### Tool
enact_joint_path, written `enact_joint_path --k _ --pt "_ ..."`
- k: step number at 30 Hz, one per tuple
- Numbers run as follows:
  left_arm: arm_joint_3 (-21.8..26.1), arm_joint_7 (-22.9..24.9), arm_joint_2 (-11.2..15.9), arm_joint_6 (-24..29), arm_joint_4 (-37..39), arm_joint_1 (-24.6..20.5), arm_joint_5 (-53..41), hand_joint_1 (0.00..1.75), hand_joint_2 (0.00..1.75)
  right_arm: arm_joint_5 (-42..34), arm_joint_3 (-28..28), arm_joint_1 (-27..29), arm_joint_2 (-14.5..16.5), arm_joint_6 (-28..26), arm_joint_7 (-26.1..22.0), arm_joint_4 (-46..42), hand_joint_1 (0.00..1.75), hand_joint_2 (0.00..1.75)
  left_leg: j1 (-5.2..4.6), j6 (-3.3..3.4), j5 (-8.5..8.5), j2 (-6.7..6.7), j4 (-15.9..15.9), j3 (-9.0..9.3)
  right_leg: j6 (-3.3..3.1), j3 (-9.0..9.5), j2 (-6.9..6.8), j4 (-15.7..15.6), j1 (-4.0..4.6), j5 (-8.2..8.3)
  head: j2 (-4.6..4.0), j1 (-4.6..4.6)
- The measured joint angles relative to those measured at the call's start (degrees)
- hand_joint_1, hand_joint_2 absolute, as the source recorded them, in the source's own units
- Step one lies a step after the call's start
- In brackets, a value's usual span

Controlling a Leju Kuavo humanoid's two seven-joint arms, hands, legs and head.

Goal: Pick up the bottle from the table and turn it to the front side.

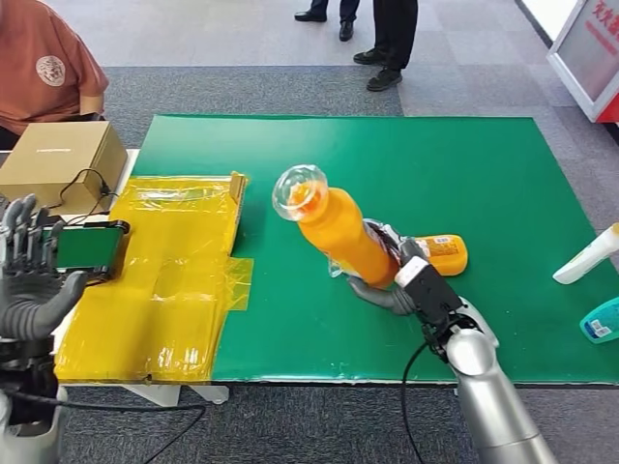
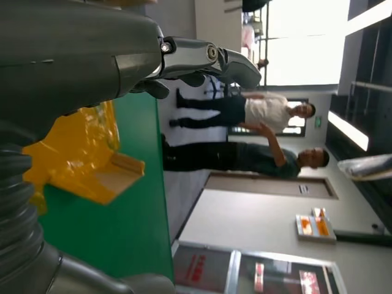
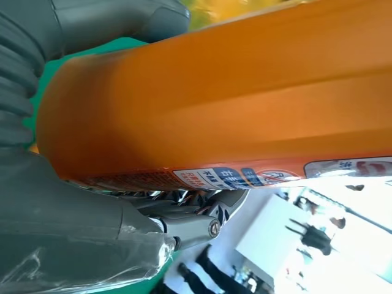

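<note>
- Green table [image 1: 467, 174], yellow sheet at nine o'clock.
- Right hand [image 1: 397, 280] fingers grasp the orange bottle [image 1: 343, 232], lifted mid-table, cap tilted toward eleven o'clock.
- Left hand [image 1: 29, 280] released, idle.
- Roll the wrist slowly, grip firm, until the label faces front.

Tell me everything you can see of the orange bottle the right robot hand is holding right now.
The orange bottle is opaque, plastic-looking, with a clear rounded cap at its top. It is lifted off the green mat, tilted, cap end pointing up and toward the robot's left. The right robot hand grips its lower body. The right wrist view shows smooth ridged sides and a printed label strip facing the fingers; its text is unreadable.
</note>
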Motion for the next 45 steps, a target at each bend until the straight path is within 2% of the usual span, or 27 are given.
enact_joint_path --k 5,9,20,27,32,39,45 --pt "-8.8 2.4 -1.5 -0.1 7.0 -8.4 1.9 0.0 1.75 0.5 0.6 -6.2 4.7 -2.3 -0.2 5.6 1.75 1.75 0.0 0.01 0.18 0.0 0.0 -0.12 0.03 -0.1 0.0 0.0 -0.01 0.18 0.0 0.01" --pt "-15.3 4.1 -3.0 -0.7 11.8 -13.5 2.9 0.0 1.75 1.5 1.1 -10.2 7.5 -3.6 -0.2 9.5 1.75 1.75 0.0 0.0 0.22 0.0 0.0 -0.16 0.03 -0.13 0.0 0.0 -0.01 0.23 0.0 0.01" --pt "-26.5 5.2 -5.8 -1.0 19.5 -19.6 3.5 0.0 1.75 2.2 2.9 -15.0 12.1 -4.4 -0.6 15.5 1.75 1.75 0.0 0.0 0.21 0.0 0.0 -0.25 0.03 -0.23 0.01 0.0 -0.01 0.22 0.0 0.01" --pt "-29.1 5.2 -6.1 -0.3 21.0 -21.2 4.0 0.0 1.75 2.1 4.1 -15.5 12.9 -4.5 -0.9 16.5 1.75 1.75 0.0 0.0 0.21 0.0 0.0 -0.26 0.04 -0.23 0.0 0.0 -0.01 0.22 0.0 0.01" --pt "-30.1 5.2 -6.1 2.4 21.6 -22.2 2.9 0.0 1.75 2.1 5.9 -15.5 13.0 -4.4 -1.2 16.6 1.75 1.75 0.0 0.0 0.21 0.0 0.0 -0.26 0.03 -0.24 0.0 0.0 -0.01 0.22 0.0 0.01" --pt "-30.7 5.1 -6.2 4.0 21.8 -22.9 1.9 0.0 1.75 2.1 7.9 -15.3 13.2 -4.4 -1.3 16.7 1.75 1.75 0.0 0.0 0.21 0.0 0.0 -0.26 0.03 -0.25 0.01 0.0 -0.01 0.22 0.0 0.01" --pt "-30.7 4.1 -6.1 7.9 21.9 -23.1 -1.0 0.0 1.75 2.0 9.9 -14.6 13.2 -4.4 -1.3 16.5 1.75 1.75 0.0 0.0 0.21 0.0 0.0 -0.26 0.03 -0.25 0.0 0.0 -0.01 0.22 0.0 0.01"
